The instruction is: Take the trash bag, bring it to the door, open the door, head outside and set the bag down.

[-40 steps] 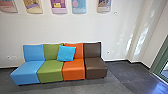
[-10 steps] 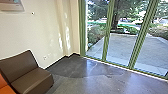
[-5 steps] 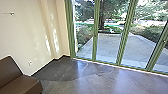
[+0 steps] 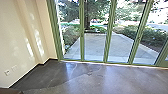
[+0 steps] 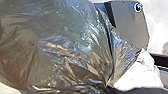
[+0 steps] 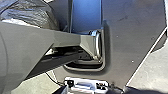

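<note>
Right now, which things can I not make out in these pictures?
- Trash bag contents, left wrist view: behind its dark plastic.
- Brown object, full shape, head view: cut off by bottom edge.
- Dark spot on the green frame, possibly a handle, head view: too small.
- Wall plate details, head view: too small.

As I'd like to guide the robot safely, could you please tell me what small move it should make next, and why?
I would probably ease forward a little towards the green-framed glass: a stretch of floor lies before it, the paved yard shows beyond, and the trash bag is close to the left wrist camera. I cannot tell which panel opens.
</note>
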